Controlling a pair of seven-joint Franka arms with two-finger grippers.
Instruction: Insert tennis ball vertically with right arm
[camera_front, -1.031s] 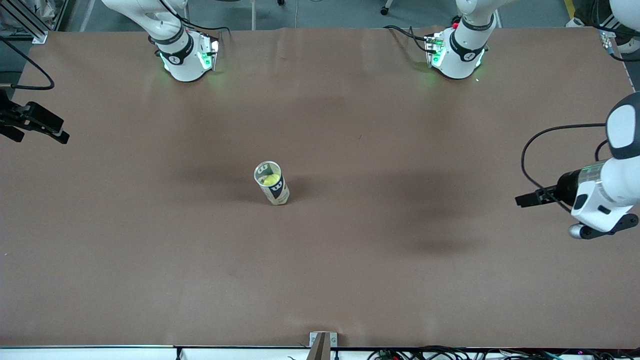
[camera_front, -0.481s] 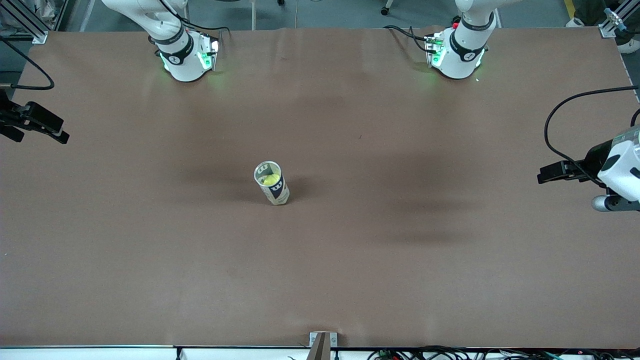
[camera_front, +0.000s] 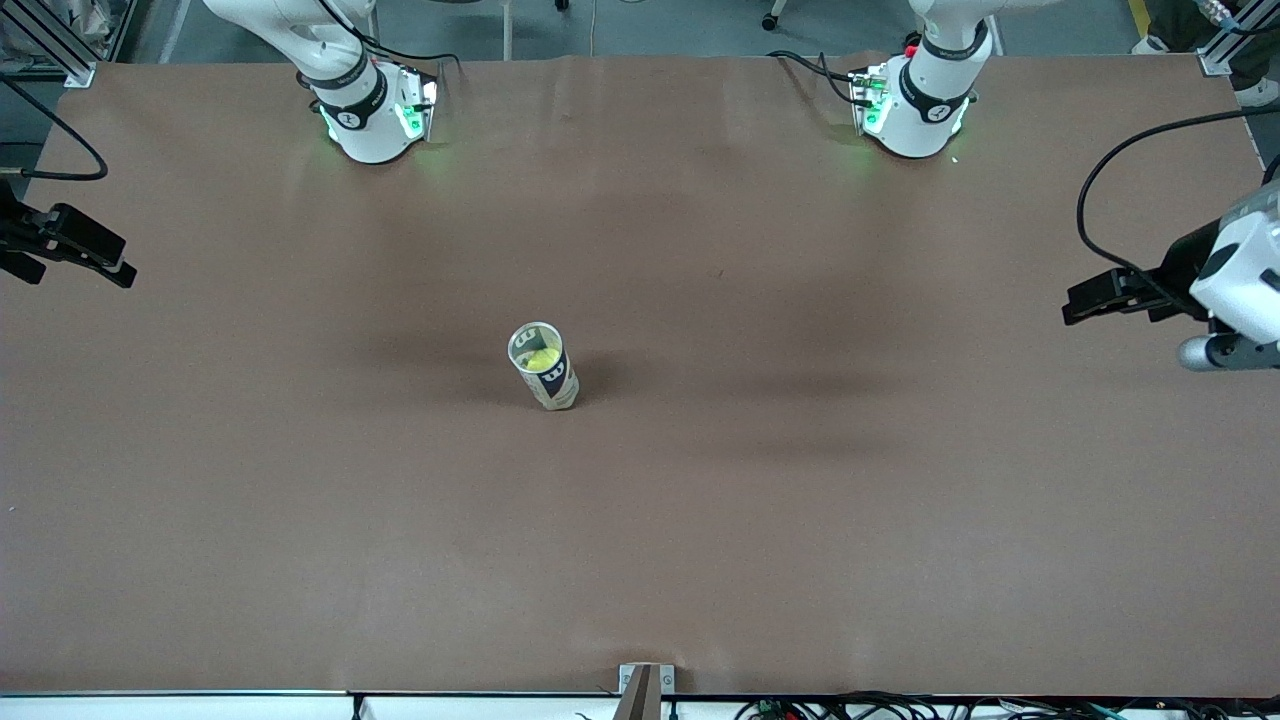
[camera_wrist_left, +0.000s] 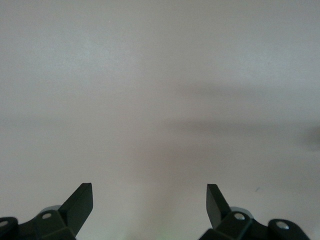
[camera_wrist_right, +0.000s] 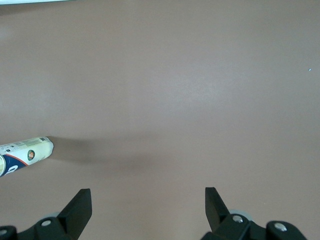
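Yellow tennis ball sits inside the upright can, well apart from both grippers' spread fingers.

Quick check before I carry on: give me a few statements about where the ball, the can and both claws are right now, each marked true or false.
1. The tennis ball sits inside the can. True.
2. The can lies on its side. False: it stands upright on the table, open end up.
3. The right claw is shut on the ball. False: it is open and empty, at the right arm's end of the table.
4. The left claw is open and holds nothing. True.
5. The left claw hangs over the can. False: it is over the left arm's end of the table.
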